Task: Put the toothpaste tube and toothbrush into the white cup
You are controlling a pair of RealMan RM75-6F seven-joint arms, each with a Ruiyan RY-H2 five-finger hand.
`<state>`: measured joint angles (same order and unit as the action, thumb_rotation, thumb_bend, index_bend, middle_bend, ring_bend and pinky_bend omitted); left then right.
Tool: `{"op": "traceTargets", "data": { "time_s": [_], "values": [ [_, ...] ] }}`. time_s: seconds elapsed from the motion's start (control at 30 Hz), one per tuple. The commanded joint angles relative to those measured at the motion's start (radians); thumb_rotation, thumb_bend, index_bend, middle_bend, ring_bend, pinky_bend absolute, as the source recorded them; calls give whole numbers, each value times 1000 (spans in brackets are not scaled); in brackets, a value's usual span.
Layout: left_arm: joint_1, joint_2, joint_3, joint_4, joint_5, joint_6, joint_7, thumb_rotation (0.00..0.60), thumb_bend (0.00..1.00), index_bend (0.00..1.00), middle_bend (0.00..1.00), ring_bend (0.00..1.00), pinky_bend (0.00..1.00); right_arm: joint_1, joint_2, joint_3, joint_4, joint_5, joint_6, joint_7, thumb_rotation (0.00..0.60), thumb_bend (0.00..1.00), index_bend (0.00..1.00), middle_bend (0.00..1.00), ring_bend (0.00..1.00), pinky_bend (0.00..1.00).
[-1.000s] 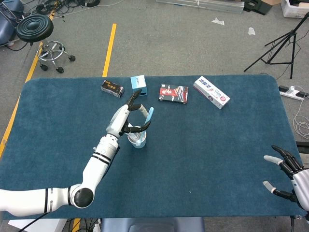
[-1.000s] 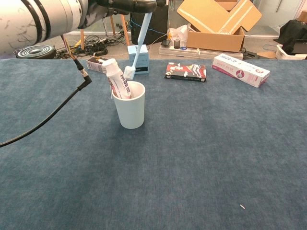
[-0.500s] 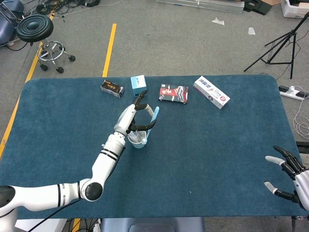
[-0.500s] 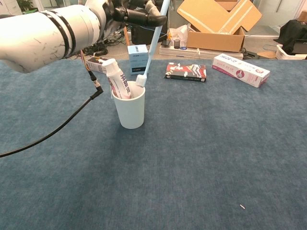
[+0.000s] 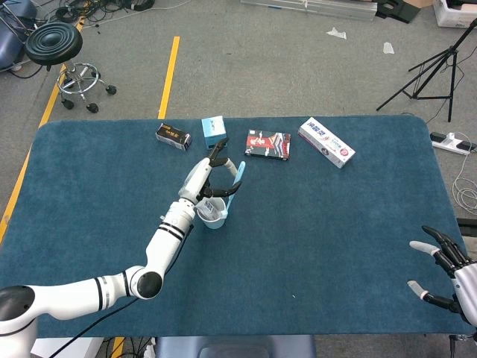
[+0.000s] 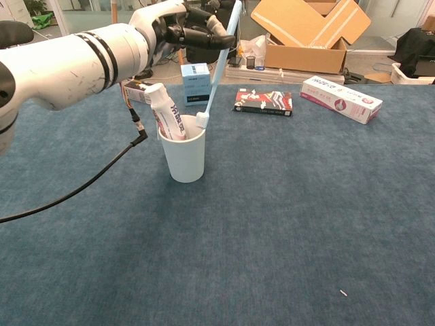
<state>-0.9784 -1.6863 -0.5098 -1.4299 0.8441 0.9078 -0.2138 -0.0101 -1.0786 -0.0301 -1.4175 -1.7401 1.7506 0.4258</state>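
Now, by item:
Toothbrush (image 6: 219,65): pale blue, held tilted, bristle head at the rim of the white cup (image 6: 185,156), handle slanted up to the right. Seen in the head view too (image 5: 232,188).
Toothpaste tube (image 6: 166,119): stood inside the white cup, cap end up, leaned toward the left rim.
White cup: upright on the desk (image 6: 285,224), left of centre; seen under the hand in the head view (image 5: 213,214).
Left hand (image 6: 192,28): toothbrush handle is gripped between dark fingers, above the cup; seen in the head view too (image 5: 215,176).
Right hand (image 5: 447,272): seen only in the head view, at the near right edge of the desk, fingers spread, nothing held.
Desk: covered in blue cloth.
Far edge items: small dark box (image 5: 173,136), light blue box (image 6: 195,83), dark red flat packet (image 6: 264,101), white toothpaste carton (image 6: 340,98), laid in a row, well apart from the cup.
Cable (image 6: 81,183): black, run across the desk from the left arm.
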Motion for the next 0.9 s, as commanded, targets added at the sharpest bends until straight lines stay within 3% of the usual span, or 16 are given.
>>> {"op": "traceTargets", "data": {
  "time_s": [0.03, 0.9],
  "values": [
    [2, -1, 0, 14, 8, -11, -13, 600, 303, 652, 0, 0, 0, -2, -1, 0, 1, 1, 2, -2, 600, 125, 298, 145, 156, 501],
    [34, -24, 19, 111, 102, -69, -146, 600, 303, 645, 0, 0, 0, -6, -1, 2, 7, 5, 3, 11, 600, 124, 298, 145, 156, 501]
  ]
}}
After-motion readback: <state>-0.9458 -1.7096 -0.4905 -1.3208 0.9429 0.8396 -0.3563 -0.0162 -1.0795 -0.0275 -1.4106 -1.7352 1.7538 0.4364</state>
